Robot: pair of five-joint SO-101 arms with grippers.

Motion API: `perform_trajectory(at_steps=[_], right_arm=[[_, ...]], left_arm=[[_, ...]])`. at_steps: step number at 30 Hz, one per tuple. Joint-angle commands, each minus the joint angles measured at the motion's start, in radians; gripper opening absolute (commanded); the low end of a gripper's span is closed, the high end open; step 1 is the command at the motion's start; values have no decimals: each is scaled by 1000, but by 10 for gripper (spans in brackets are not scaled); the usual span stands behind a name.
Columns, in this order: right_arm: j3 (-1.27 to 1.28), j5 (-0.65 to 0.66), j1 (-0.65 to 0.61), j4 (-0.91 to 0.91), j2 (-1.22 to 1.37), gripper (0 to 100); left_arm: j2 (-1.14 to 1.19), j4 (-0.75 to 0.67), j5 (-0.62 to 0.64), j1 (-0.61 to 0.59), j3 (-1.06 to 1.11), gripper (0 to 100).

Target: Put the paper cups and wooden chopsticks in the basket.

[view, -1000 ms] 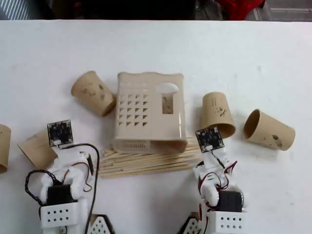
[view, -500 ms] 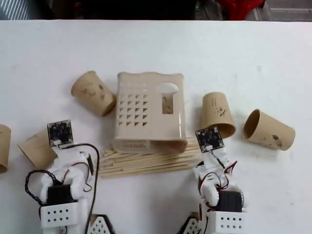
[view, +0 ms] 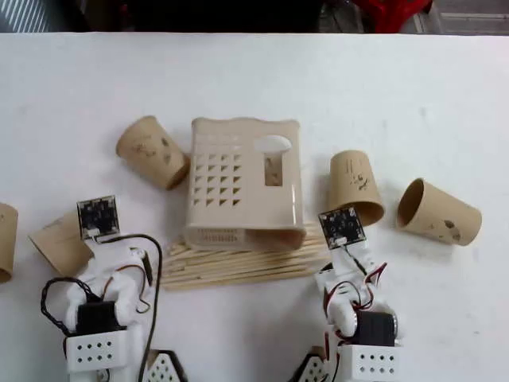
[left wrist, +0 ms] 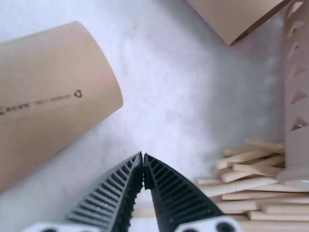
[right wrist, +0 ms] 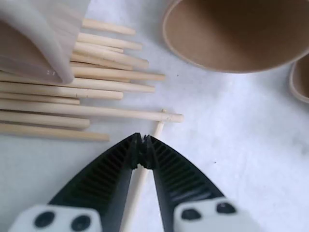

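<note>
White counter [view: 398, 87] carries the basket [view: 238, 151]. Flanking its near end, left hand [left wrist: 143, 157] and right hand [right wrist: 141, 140] sit pinched together.

The white-bodied left arm [view: 102, 286] and right arm [view: 354, 306] sit side by side at the near edge, each folded low with its wrist tipped downward. The black, ridged left gripper [left wrist: 143, 158] has its jaws pressed together at the tips. The matching right gripper [right wrist: 141, 141] is closed tip to tip as well.
</note>
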Motion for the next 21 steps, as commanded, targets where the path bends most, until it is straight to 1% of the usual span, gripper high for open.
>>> perform_trajectory(at_steps=[1, 5, 8, 11, 13, 16, 17, 21], right_arm=[[6, -12, -1, -1, -7, 18], [6, -5, -7, -8, -7, 18], [5, -3, -59, -22, -8, 18], [-34, 14, -67, -38, -8, 18], [-78, 110, -51, -45, -8, 18], [-163, 307, 8, -44, -8, 18], [-199, 342, 24, -44, -8, 17], [-416, 316, 56, -50, -4, 18]], left_arm=[[-8, 5, 0, 5, -5, 27], [-8, 5, 0, 5, -5, 27], [-8, 5, 0, 5, -5, 27], [-8, 5, 0, 5, -5, 27], [-8, 5, 0, 5, -5, 27], [-8, 5, 0, 5, -5, 27], [-8, 5, 0, 5, -5, 27], [-8, 5, 0, 5, -5, 27]])
